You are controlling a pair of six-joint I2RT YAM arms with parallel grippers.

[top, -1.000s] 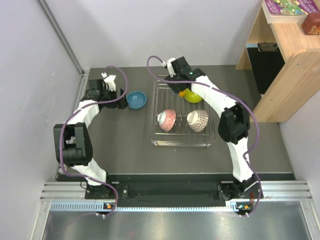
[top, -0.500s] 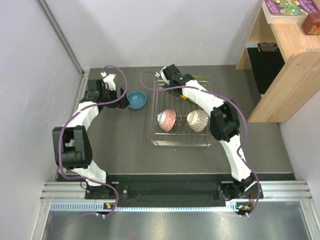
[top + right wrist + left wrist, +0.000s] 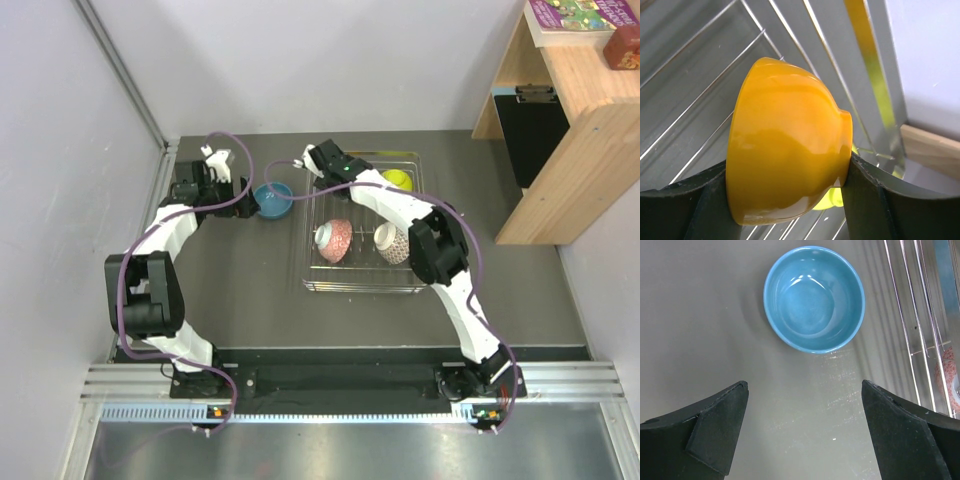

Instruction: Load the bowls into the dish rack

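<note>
The blue bowl (image 3: 272,198) stands upright on the table left of the dish rack (image 3: 360,288); it also shows in the left wrist view (image 3: 814,297). My left gripper (image 3: 243,203) is open and empty just short of it (image 3: 804,385). My right gripper (image 3: 335,175) is shut on the orange bowl (image 3: 785,150), held on its side over the rack's back left wires (image 3: 715,90). The lime-yellow bowl (image 3: 397,179) sits in the rack's back right. The pinkish-red patterned bowl (image 3: 335,240) and the brownish-grey patterned bowl (image 3: 393,242) lie tilted in the rack's front half. The orange bowl is hidden in the top view.
A wooden shelf unit (image 3: 570,110) stands on the table's back right. A metal rail (image 3: 165,160) runs along the table's left edge, close to my left arm. The rack's left rim (image 3: 920,315) lies right of the blue bowl.
My right gripper has turned and come down a little over the back of the rack with the orange bowl, uncovering the lime-yellow bowl. The left arm and blue bowl have barely moved.
</note>
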